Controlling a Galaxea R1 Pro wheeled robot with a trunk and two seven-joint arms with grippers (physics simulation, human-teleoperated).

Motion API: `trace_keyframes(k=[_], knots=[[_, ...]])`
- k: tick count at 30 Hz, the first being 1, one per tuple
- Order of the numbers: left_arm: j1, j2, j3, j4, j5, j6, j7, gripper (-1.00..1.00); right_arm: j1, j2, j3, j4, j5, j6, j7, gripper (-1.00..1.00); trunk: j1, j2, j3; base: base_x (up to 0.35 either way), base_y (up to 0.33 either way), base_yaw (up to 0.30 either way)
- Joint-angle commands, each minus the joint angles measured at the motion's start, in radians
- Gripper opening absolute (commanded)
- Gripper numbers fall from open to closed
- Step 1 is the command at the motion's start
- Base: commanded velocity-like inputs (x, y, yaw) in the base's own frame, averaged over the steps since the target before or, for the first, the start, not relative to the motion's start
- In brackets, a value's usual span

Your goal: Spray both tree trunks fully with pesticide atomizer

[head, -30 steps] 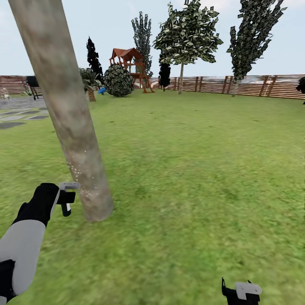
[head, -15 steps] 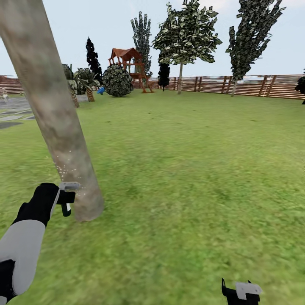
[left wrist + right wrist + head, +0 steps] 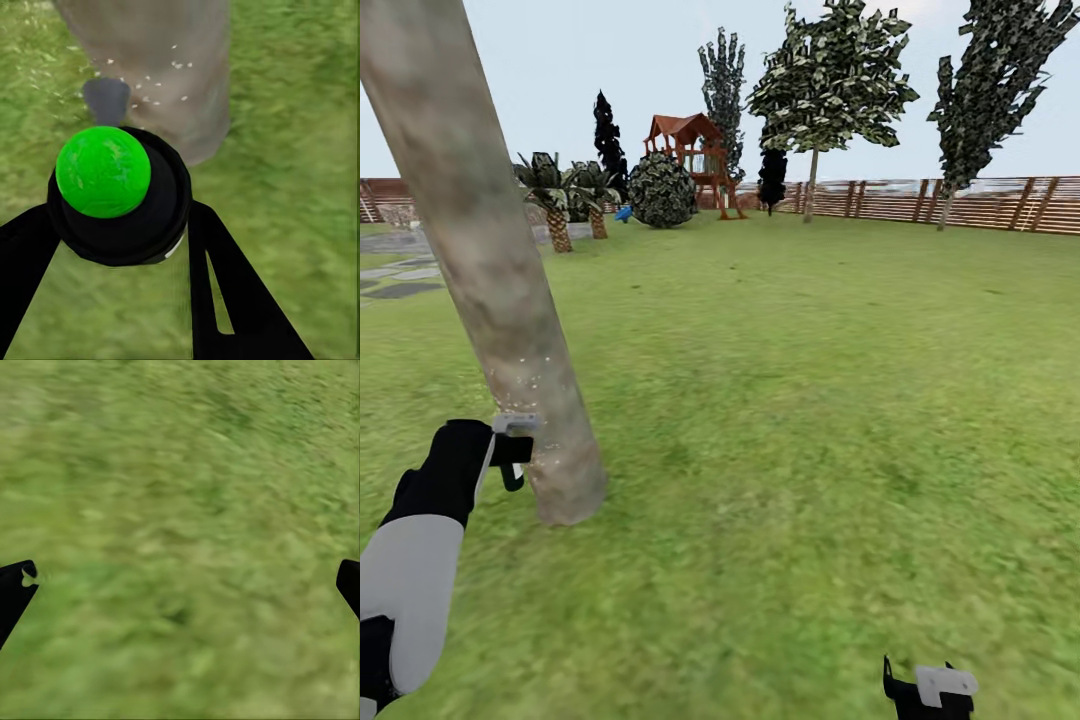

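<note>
Where the head view cuts it off at the top, the near tree trunk (image 3: 500,290) leans across the left of the scene, crown unseen, its base standing in the lawn (image 3: 810,400).

Left gripper (image 3: 112,247): clenched on the atomizer (image 3: 116,191), a black body with a green cap, both fingers flanking it. Its grey nozzle (image 3: 515,424) sits just beside the trunk's lower part; pale specks dot the bark there.

Right gripper (image 3: 180,577): released, fingertips wide apart at the edges of its wrist view, blurred grass between them. Only its top shows in the head view, at the lower edge.

Second tree (image 3: 830,85): far off, by the slat fence (image 3: 980,205). Open lawn lies between.
</note>
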Motion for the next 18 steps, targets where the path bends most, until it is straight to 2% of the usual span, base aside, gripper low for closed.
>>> trace_keyframes(k=[1,6,11,18], knots=[[0.002,0.0,0.001,0.0,-0.012,0.003,-0.01,-1.0,-0.001,0.0,-0.005,0.002,0.011,-0.003,-0.007,1.0,0.0,0.0,-0.001,0.161,-0.228,0.001],[0.003,0.0,-0.001,0.004,-0.012,0.003,-0.008,-1.0,-0.001,0.0,-0.005,0.002,0.011,-0.003,-0.007,1.0,0.0,0.0,-0.001,0.045,-0.263,0.0],[0.003,0.001,0.001,0.006,-0.011,0.003,0.032,-1.0,-0.001,0.0,-0.005,0.002,0.011,-0.003,-0.007,1.0,0.0,0.0,-0.001,0.001,-0.274,0.0],[0.003,0.001,0.002,0.005,-0.011,0.003,0.036,-1.0,-0.001,0.0,-0.005,0.002,0.011,-0.003,-0.007,1.0,0.0,0.0,-0.001,0.052,-0.273,0.0]])
